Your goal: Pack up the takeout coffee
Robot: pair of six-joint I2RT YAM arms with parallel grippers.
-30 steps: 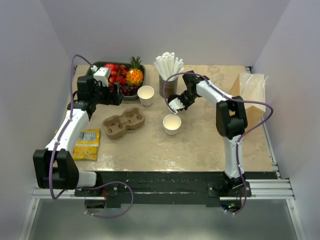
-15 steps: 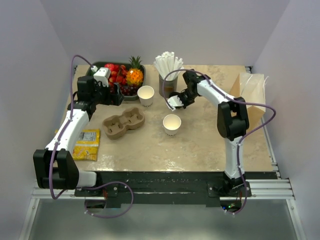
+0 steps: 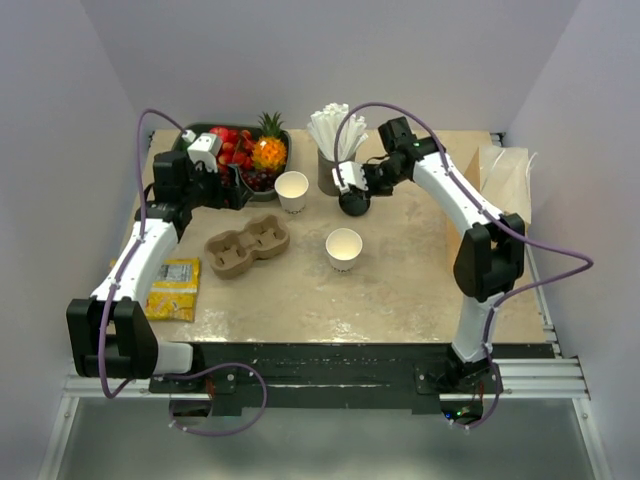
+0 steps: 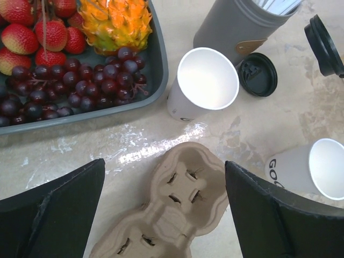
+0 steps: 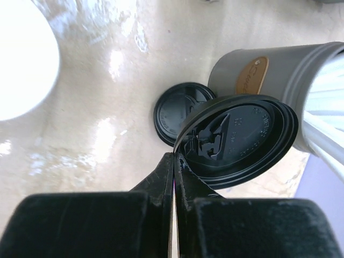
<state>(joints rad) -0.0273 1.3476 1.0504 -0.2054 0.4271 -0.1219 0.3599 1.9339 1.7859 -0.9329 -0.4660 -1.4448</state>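
Bright, even light; glare is seen on the worktop (image 5: pixel 115 59) beyond the right claw (image 5: pixel 173 161); its pinched lid (image 5: pixel 252 140) is rendered sharp.

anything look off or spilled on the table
Nothing spilled or damaged. Both white cups stand lidless: one black lid lies loose by the grey straw holder, the other lid is pinched by its rim in the right gripper.

Black lid (image 4: pixel 325 48) cut by right edge, white cup (image 5: pixel 21 59) overexposed, cropped

High overview; close wrist views above table (image 3: pixel 400 290)
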